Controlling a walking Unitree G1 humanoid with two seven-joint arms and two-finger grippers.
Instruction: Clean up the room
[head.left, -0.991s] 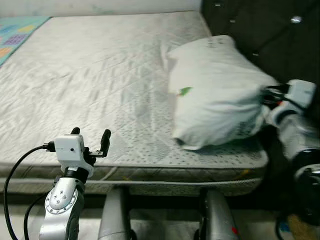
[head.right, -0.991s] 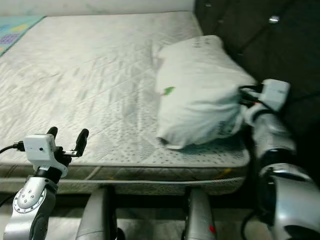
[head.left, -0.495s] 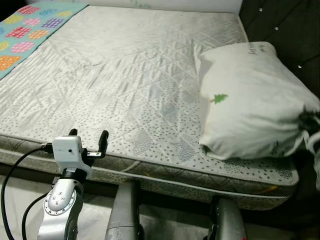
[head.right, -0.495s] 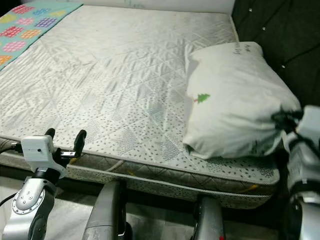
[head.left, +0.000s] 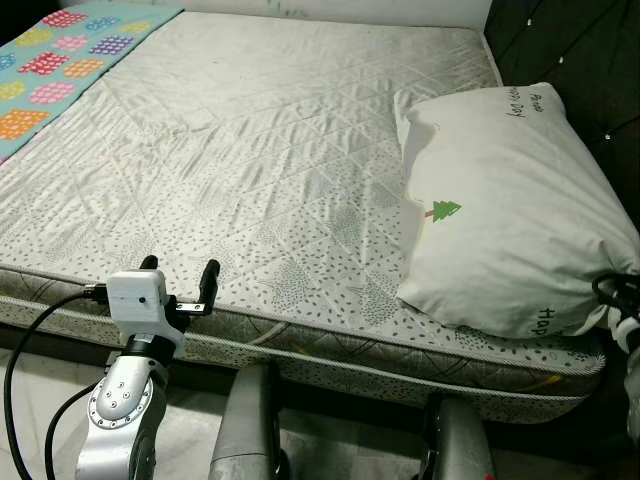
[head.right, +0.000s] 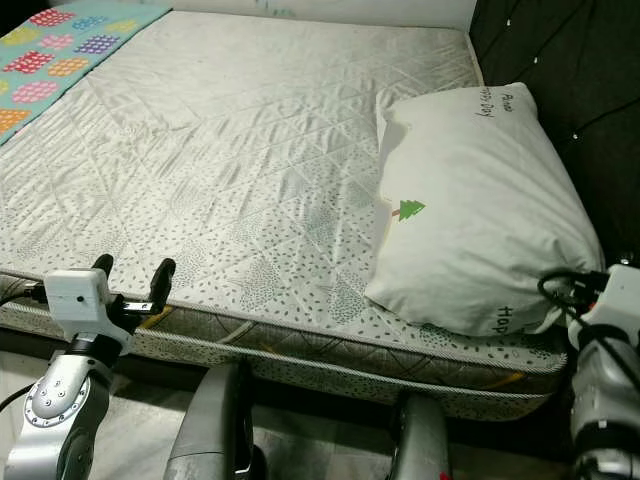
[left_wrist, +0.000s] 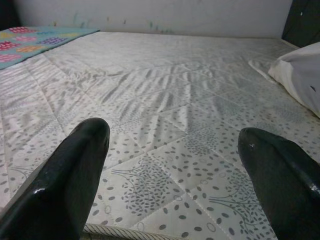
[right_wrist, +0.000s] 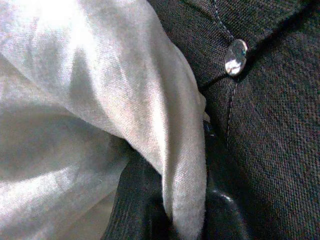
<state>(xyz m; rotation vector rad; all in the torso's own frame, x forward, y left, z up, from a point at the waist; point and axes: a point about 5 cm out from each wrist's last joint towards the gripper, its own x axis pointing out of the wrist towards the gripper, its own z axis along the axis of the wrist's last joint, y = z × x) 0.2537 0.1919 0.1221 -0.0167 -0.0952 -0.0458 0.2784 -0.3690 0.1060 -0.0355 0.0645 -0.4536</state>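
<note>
A white pillow (head.left: 500, 200) with a small green tree print lies on the right side of the grey quilted mattress (head.left: 250, 150), close to the dark headboard (head.left: 590, 50). My right gripper (head.right: 572, 292) sits at the pillow's near right corner. In the right wrist view a fold of the pillow's white cloth (right_wrist: 75, 100) is pinched between the black fingers (right_wrist: 140, 200). My left gripper (head.left: 180, 268) is held open at the mattress's front edge, left of centre, with nothing in it. Its two fingertips (left_wrist: 75, 185) stand wide apart over the quilting.
A colourful patterned blanket (head.left: 60, 60) covers the far left of the bed. The tufted headboard with a shiny button (right_wrist: 235, 56) stands right beside the pillow. My silver legs (head.left: 250, 430) are against the bed's front edge, on the pale floor.
The camera has swung, so the whole scene has shifted in the picture. The right arm now sits lower at the right edge, still holding the pillow's corner. The left gripper has moved a little at the same height.
</note>
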